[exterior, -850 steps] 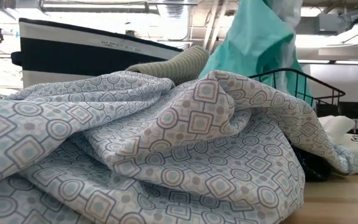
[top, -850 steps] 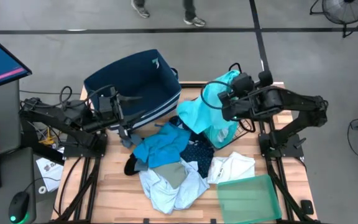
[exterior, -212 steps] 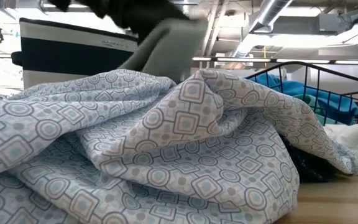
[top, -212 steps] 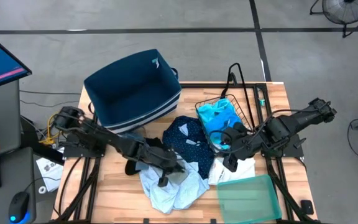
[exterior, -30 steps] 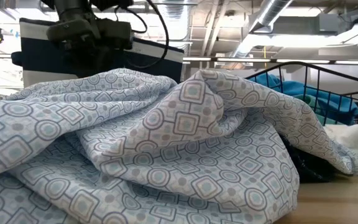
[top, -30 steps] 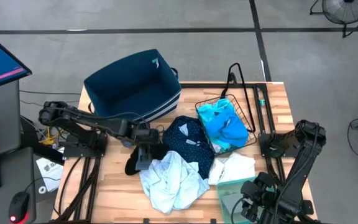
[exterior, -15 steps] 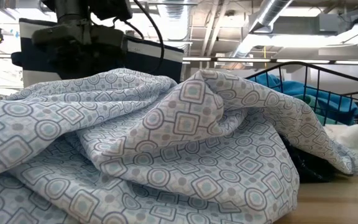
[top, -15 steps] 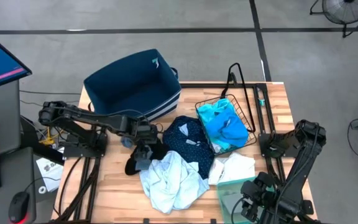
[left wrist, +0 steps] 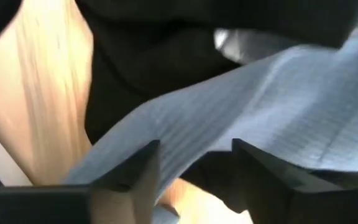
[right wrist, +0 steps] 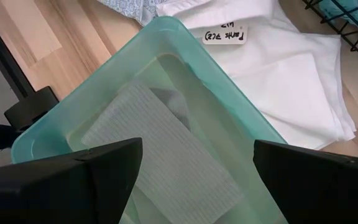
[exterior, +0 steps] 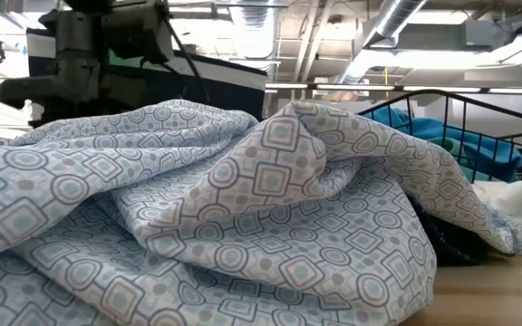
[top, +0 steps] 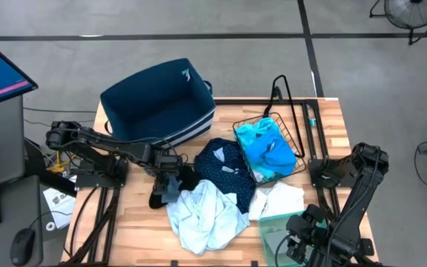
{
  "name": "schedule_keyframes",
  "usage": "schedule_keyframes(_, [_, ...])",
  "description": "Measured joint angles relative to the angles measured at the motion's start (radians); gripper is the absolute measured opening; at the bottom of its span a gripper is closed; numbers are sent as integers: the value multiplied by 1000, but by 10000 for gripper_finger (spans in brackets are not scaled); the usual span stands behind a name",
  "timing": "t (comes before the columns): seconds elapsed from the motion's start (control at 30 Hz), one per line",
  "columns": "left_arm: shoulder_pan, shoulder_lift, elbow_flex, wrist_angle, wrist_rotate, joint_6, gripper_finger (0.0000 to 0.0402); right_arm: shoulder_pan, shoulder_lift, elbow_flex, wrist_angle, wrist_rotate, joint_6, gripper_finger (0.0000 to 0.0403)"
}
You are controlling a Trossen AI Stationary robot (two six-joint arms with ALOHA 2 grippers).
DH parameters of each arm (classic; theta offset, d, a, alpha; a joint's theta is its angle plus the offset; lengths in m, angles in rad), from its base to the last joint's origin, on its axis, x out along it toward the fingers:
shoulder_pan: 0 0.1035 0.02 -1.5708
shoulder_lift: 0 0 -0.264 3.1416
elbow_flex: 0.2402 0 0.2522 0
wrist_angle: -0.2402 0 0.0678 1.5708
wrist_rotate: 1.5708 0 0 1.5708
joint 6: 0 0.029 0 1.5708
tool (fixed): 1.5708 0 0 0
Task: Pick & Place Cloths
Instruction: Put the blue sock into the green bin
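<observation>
Right wrist view: white cloth [right wrist: 291, 68], upside-down handwritten label [right wrist: 227, 36], unreadable.

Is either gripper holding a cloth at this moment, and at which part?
Nothing is held. The left gripper hangs open just above a small grey cloth; the right gripper is open over the translucent green plastic tray.

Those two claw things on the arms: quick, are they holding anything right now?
Left gripper: jaws open, nothing clamped, over the grey ribbed cloth beside the black cloth.
Right gripper: jaws open, empty, above the translucent green plastic tray.
</observation>
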Motion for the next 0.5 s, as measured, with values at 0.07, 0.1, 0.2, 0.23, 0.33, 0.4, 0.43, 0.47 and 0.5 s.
schedule_keyframes(0.07, [0,0,-13,-3,1,-28,126,0,0,0,0,0,0,302])
schedule_keyframes(0.1, [0,0,-17,-6,2,-51,102,0,0,0,0,0,0,302])
schedule_keyframes(0.2, [0,0,-17,-5,1,-111,27,0,0,0,1,0,0,301])
schedule_keyframes(0.23, [0,0,-17,-5,1,-132,14,0,0,0,2,0,0,302])
schedule_keyframes(0.33, [0,0,-17,-1,10,-184,5,-7,0,0,2,0,0,301])
schedule_keyframes(0.4, [0,0,-13,2,33,-218,1,-11,0,0,2,0,0,301])
schedule_keyframes(0.43, [-4,0,-6,3,45,-233,1,-13,0,0,2,0,-1,301])
schedule_keyframes(0.47, [-8,0,3,7,54,-249,1,-14,0,0,2,0,-3,301])
schedule_keyframes(0.5, [-13,0,15,10,62,-260,0,-14,0,0,2,0,-6,302])
